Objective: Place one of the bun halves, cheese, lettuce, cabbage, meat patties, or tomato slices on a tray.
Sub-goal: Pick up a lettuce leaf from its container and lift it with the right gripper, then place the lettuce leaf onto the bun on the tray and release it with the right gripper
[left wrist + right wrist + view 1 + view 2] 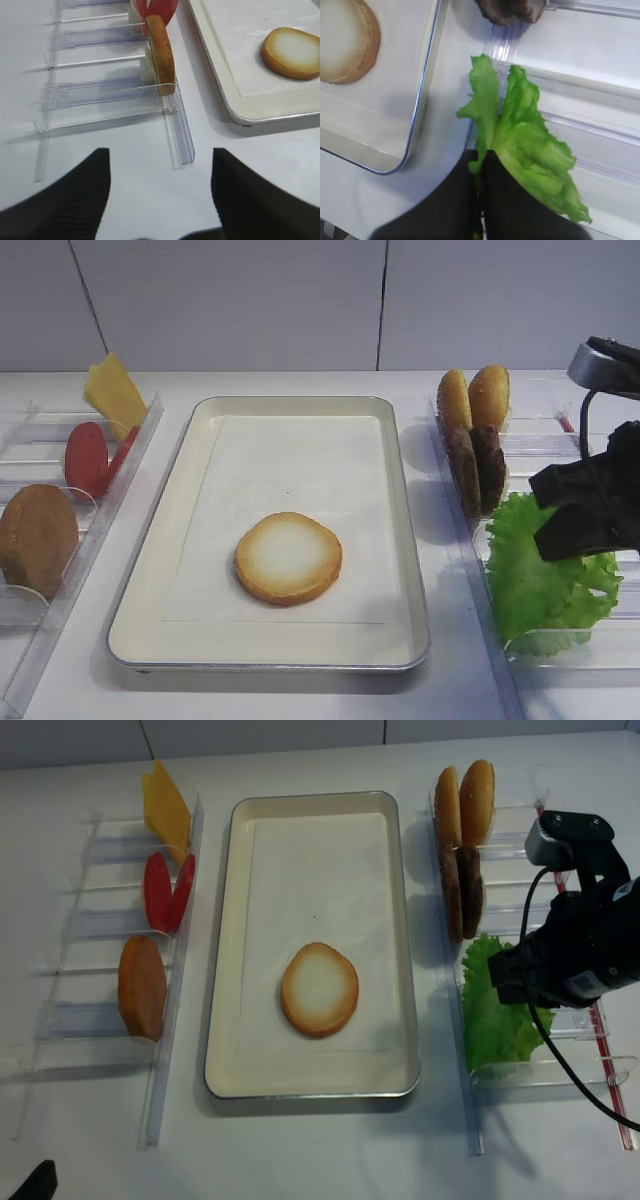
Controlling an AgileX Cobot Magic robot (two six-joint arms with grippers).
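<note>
The lettuce (pixel 525 145) stands in the clear holder (pixel 560 450) on the right of the tray (pixel 200 420), its upper edge pinched between the closed jaws of the right gripper (pixel 480 165), which has it in hand from above. Beyond that gripper, further along the same holder, stand the meat patties (pixel 477 470) and two bun halves (pixel 473 398); to its left a bun half (pixel 288 557) lies cut face up on the tray's white paper (pixel 290 470). The left gripper (pixel 160 185) hangs partly open and holds nothing, above bare table just short of the left holder (pixel 100 90), where another bun half (pixel 161 47) and the tomato slices (pixel 155 9) stand ahead of it.
</note>
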